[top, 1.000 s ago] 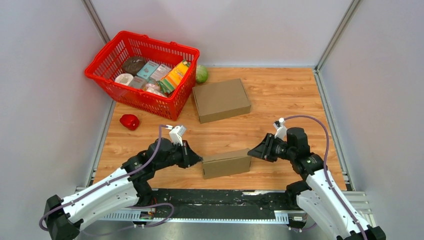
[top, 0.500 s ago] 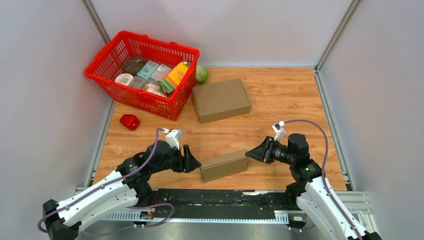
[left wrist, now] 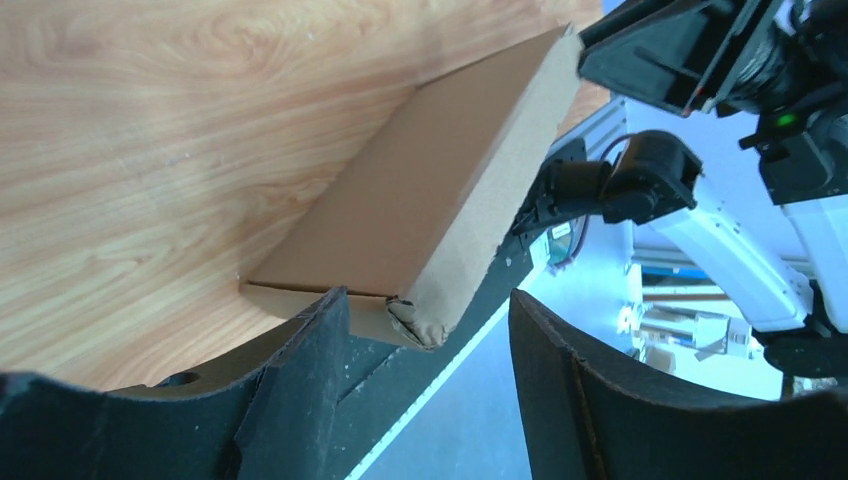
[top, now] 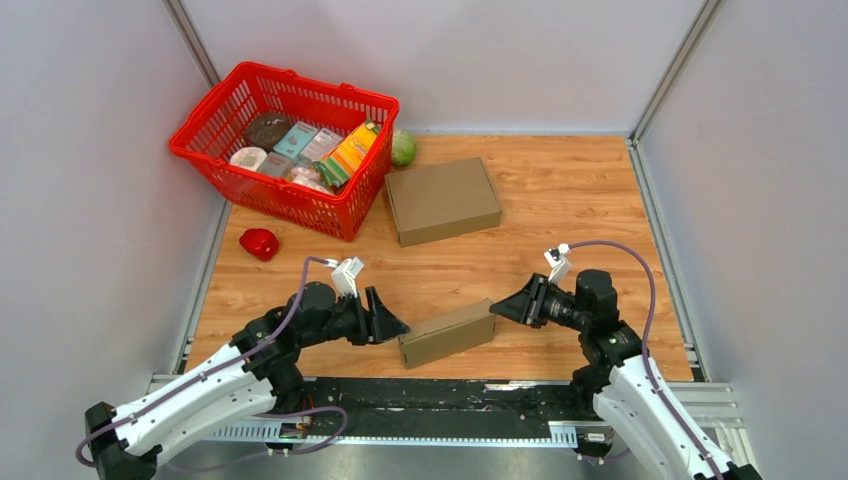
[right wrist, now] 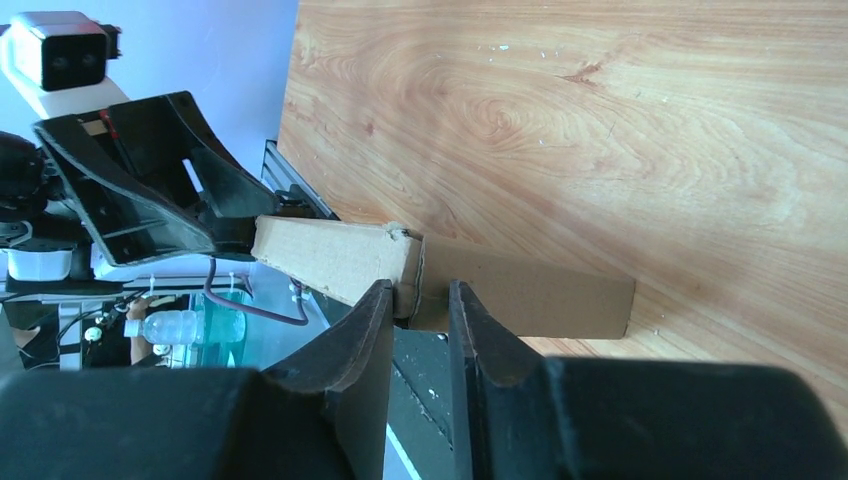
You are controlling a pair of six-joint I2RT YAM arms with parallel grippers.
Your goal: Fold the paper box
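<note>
**Clearances and obstructions on the work surface**

Top view. The paper box point(top: 447, 333) lies near the front edge. Its left corner sits between the spread jaws of the left gripper point(top: 391, 313); its right end is pinched by the right gripper point(top: 494, 309); both ends are blocked, while the top and far long side stand free. Bare table point(top: 560, 190) runs behind it to a larger cardboard box point(top: 442, 199); a red basket point(top: 280, 195), a green round object point(top: 403, 148) and a small red object point(top: 260, 243) crowd the far left; walls point(top: 760, 200) close three sides; a black rail point(top: 440, 395) bounds the front.
</note>
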